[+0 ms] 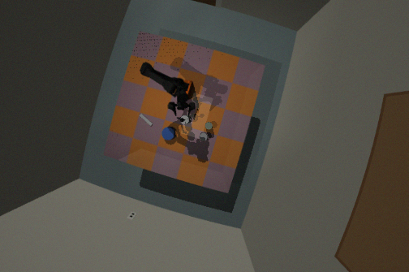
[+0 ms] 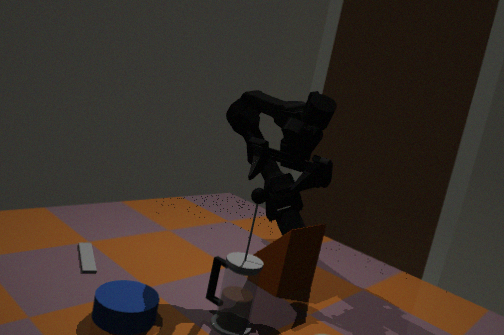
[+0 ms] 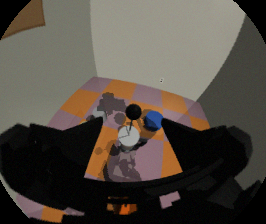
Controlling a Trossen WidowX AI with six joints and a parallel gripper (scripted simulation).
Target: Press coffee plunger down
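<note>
Gripper: I read the gripper (image 3: 132, 137) as fully spread and empty, its black fingers framing the press from above.
Plunger: the knob (image 2: 257, 195), a dark ball on a thin rod, is raised, just beside the gripper.
Press: the coffee press (image 2: 235, 289), clear glass with a white lid and black handle, is upright on the checkered mat (image 2: 150, 247).
Exterior view only: the brown wedge (image 2: 295, 267) behind the press.
Nearby: blue cylinder (image 2: 126, 306); flat grey bar (image 2: 87, 257).

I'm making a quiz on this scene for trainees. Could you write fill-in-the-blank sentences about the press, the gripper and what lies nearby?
1. The plunger knob stands ____ on its rod above the press.
2. The gripper is ____ and holds nothing.
3. The puck beside the press is ____ in colour.
4. The press's handle is ____.

Missing words: raised; open; blue; black
</note>
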